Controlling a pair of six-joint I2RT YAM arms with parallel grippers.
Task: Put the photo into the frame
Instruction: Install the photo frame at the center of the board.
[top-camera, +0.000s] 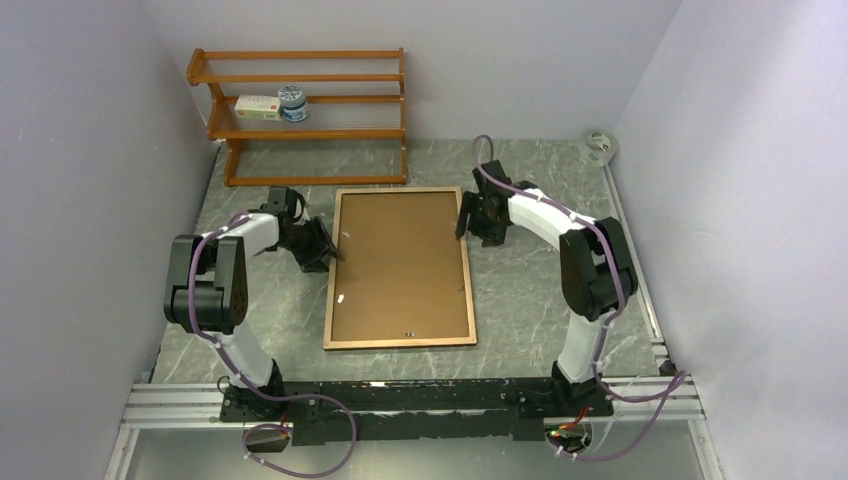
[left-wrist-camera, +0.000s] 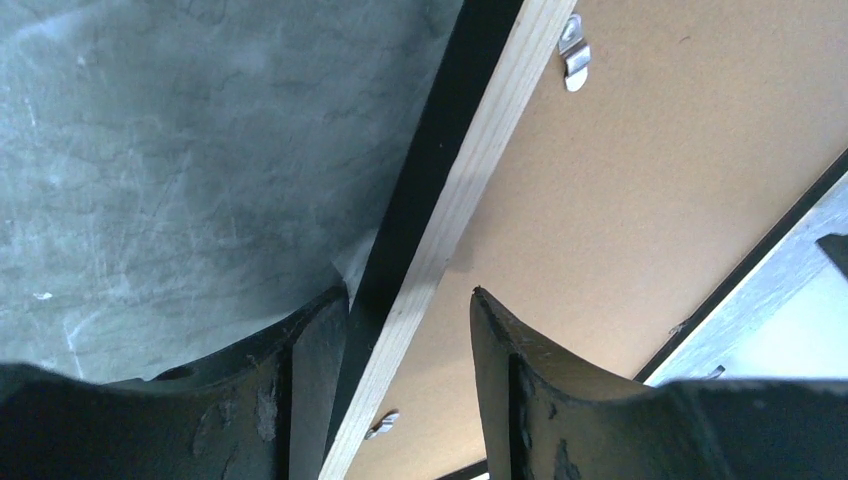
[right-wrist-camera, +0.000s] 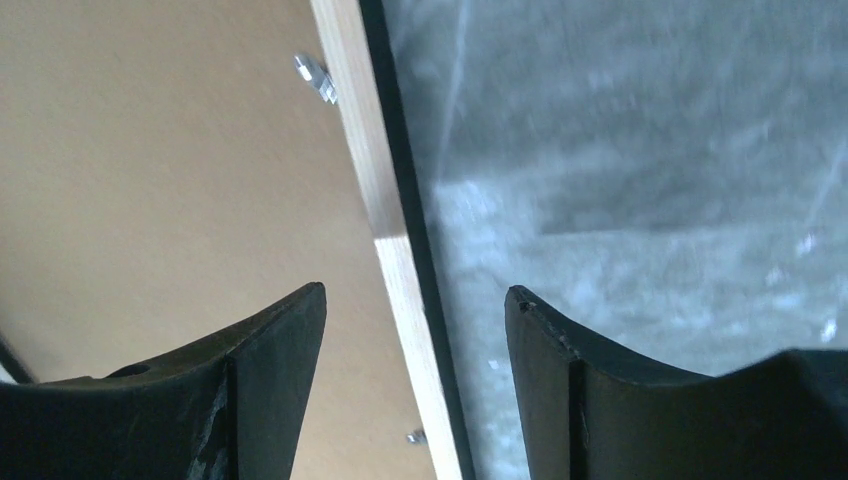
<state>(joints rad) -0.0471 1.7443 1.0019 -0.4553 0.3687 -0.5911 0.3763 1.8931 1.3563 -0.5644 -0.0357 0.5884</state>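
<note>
Straddling the frame (top-camera: 400, 344) on its two long sides, both hands sit low near its far end. The left hand (left-wrist-camera: 410, 295) has its jaws apart around the left rail, one finger right at the black outer edge and the other clear of the wood, so there is no squeeze. The right hand (right-wrist-camera: 415, 290) stands wide over the right rail with gaps on both sides, holding nothing. The frame lies back-up, flat in the middle of the counter (top-camera: 520, 300), with the brown backing board (top-camera: 400, 265) seated inside it and small metal clips (left-wrist-camera: 572, 52) along the rails; can't tell if they are turned in. The photo is not visible anywhere. It is probably under the board against the pane, but that can't be confirmed. Back-up makes sense, since that side gives access for loading and clipping. The mirrored hand placement reads as set up for an even two-sided hold, to lift or flip without twisting. Insertion looks done or close to it. Risk: the thin rail slipping from an uneven pinch. The shelf rack (top-camera: 300, 115) at the far left is not involved.
</note>
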